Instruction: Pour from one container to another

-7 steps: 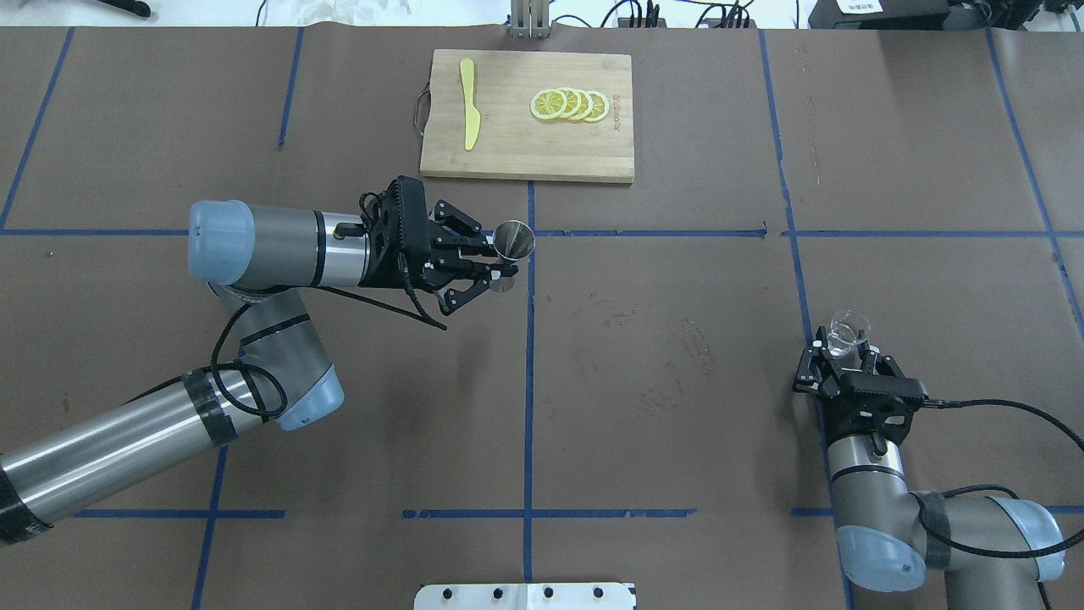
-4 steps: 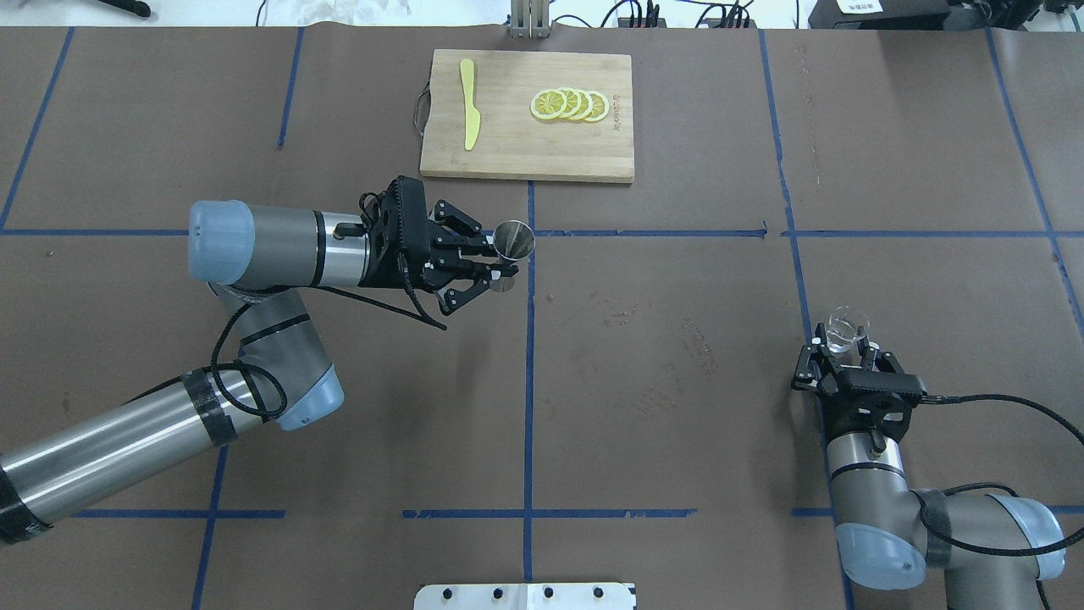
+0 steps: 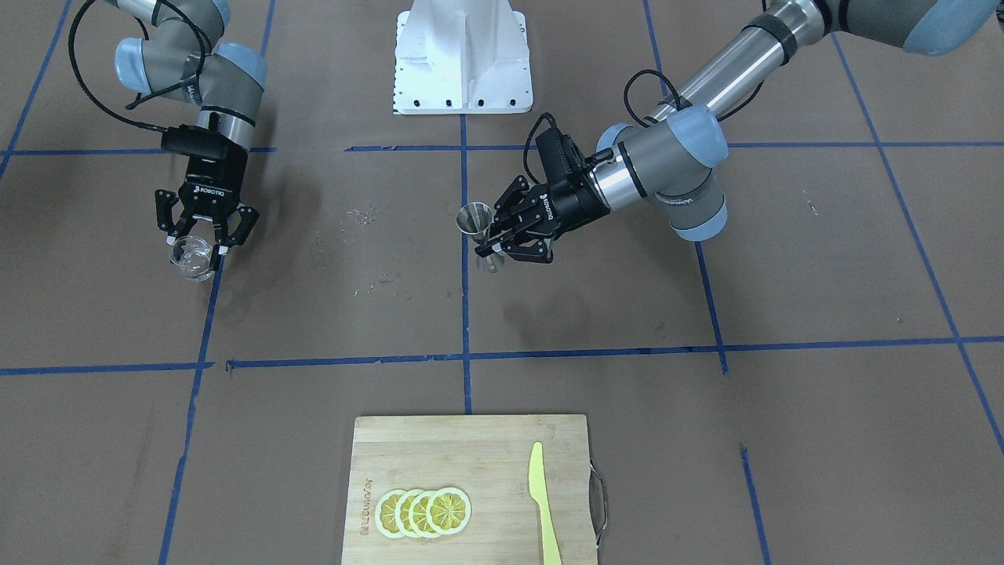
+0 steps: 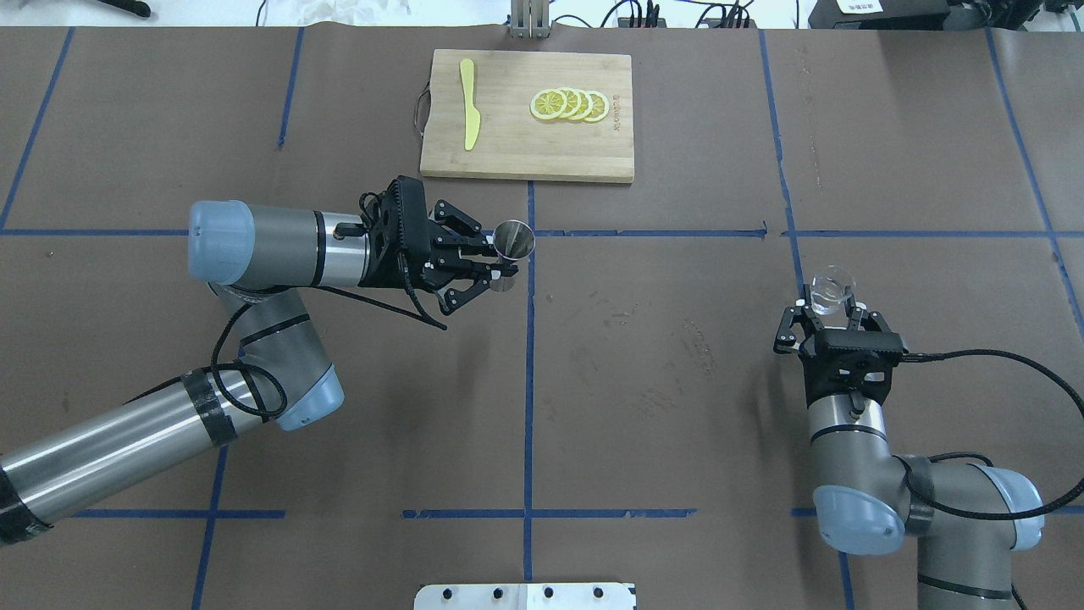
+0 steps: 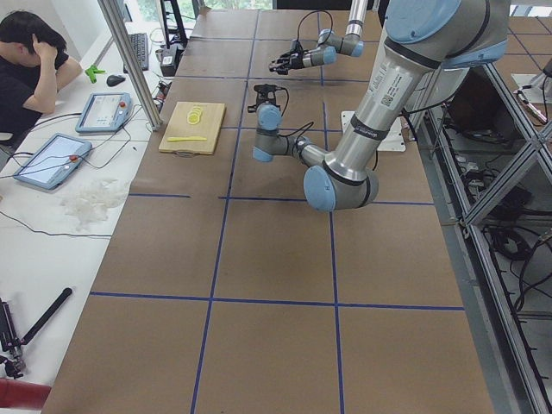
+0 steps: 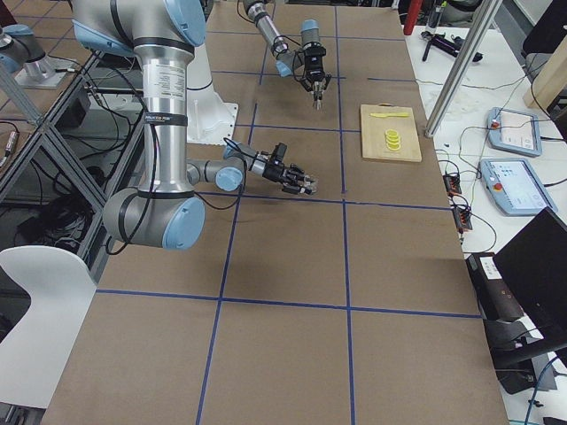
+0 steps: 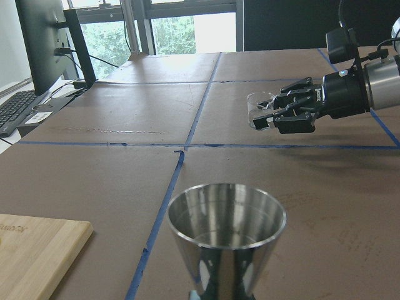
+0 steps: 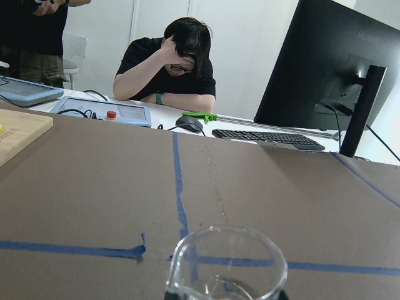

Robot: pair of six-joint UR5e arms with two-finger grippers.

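— Where was the jigger?
— The left gripper was clamped on its narrow waist. It held the jigger upright, mouth up, near the middle of the table, just on the robot's side of the cutting board.
— And the glass cup?
— The right gripper was closed round it. The glass cup stood upright too, well apart from the jigger, off on the robot's right side.
— Was anything in the glass cup?
— Something glinted at the bottom in the right wrist view, but I couldn't tell whether it was liquid.
— What lay on the cutting board?
— A row of overlapping lemon slices and a yellow knife, apart from each other.
— Was anyone about?
— A person sat beyond the table's end, head propped on one hand, with a dark monitor off to one side
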